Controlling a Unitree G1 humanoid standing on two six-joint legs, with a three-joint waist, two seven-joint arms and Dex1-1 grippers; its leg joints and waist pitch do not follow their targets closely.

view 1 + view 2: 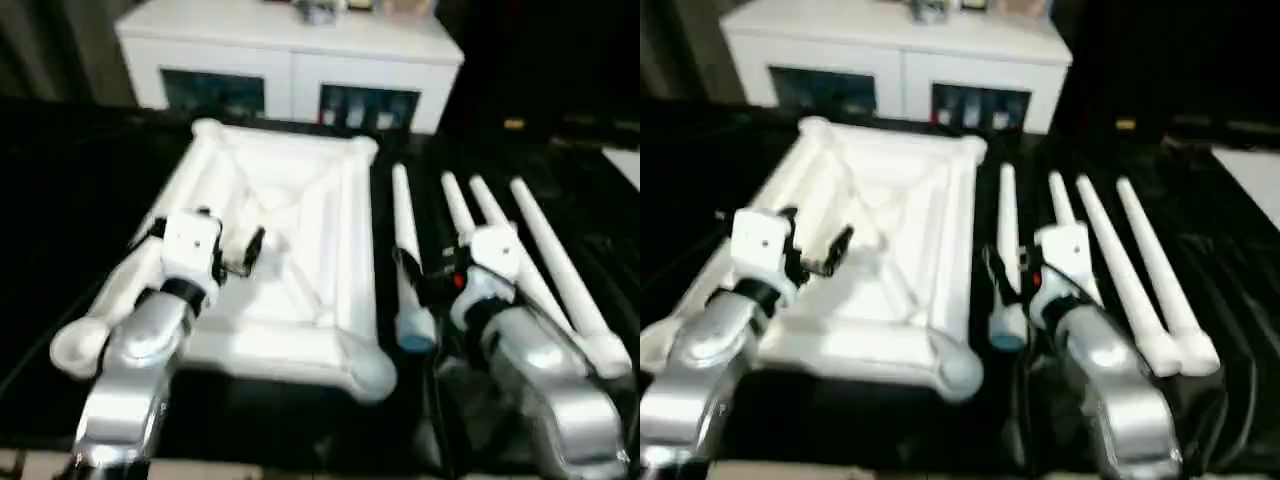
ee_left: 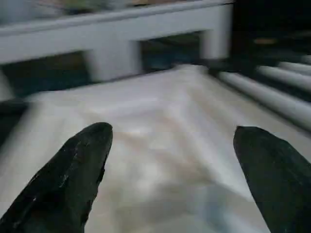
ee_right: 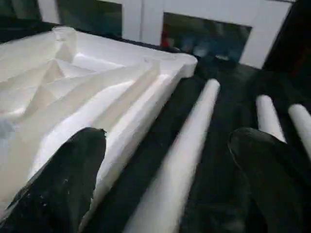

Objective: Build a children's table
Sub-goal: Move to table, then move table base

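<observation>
Left gripper [image 2: 170, 165]: fingers spread wide, hovering over the ribbed underside, pinching nothing.
Tabletop [image 1: 300, 250]: upside down on the dark surface, ribs up, round sockets at the corners, in front of the white cabinet [image 1: 290, 50].
Four legs [image 1: 545, 260]: side by side right of the tabletop.
Right gripper [image 3: 167, 174]: fingers spread, straddling the leg nearest the tabletop [image 3: 182, 155], not closed on it.

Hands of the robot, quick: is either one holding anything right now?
Left hand: open, holding nothing, above the tabletop.
Right hand: open, holding nothing, over a table leg.
</observation>
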